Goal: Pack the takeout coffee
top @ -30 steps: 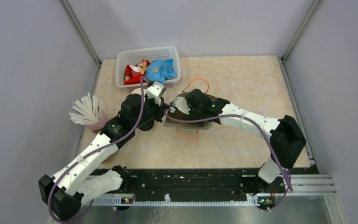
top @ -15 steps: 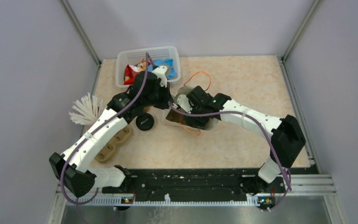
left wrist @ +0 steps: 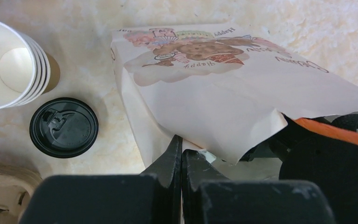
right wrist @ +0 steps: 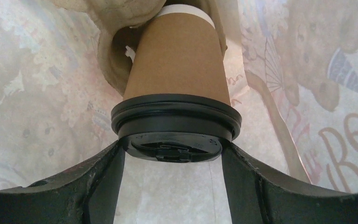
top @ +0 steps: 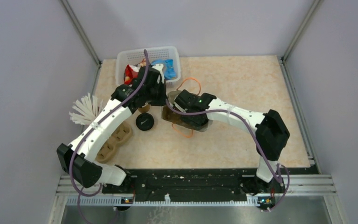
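Note:
The takeout coffee (right wrist: 177, 74), a brown kraft cup with a black lid (right wrist: 175, 119), lies inside a printed paper bag (right wrist: 42, 93). My right gripper (right wrist: 172, 154) grips its lid rim, and the cup's base points deeper into the bag, against a beige pulp shape. In the top view the cup is hidden and my right gripper (top: 182, 108) is inside the bag (top: 189, 125). My left gripper (left wrist: 182, 150) is shut, pinching the bag's (left wrist: 223, 88) near edge, and in the top view it (top: 164, 95) is at the bag's left side.
A loose black lid (left wrist: 64, 127) and a stack of lidless cups (left wrist: 9, 70) lie left of the bag. A pulp cup carrier (top: 114, 140), a holder of white straws (top: 86, 111) and a white basket (top: 121, 70) of snack packets are nearby. The bag has orange handles (top: 193, 80).
My left arm has swung away from the near table toward the basket, uncovering the loose lid and the carrier. My right arm has shifted left with the bag.

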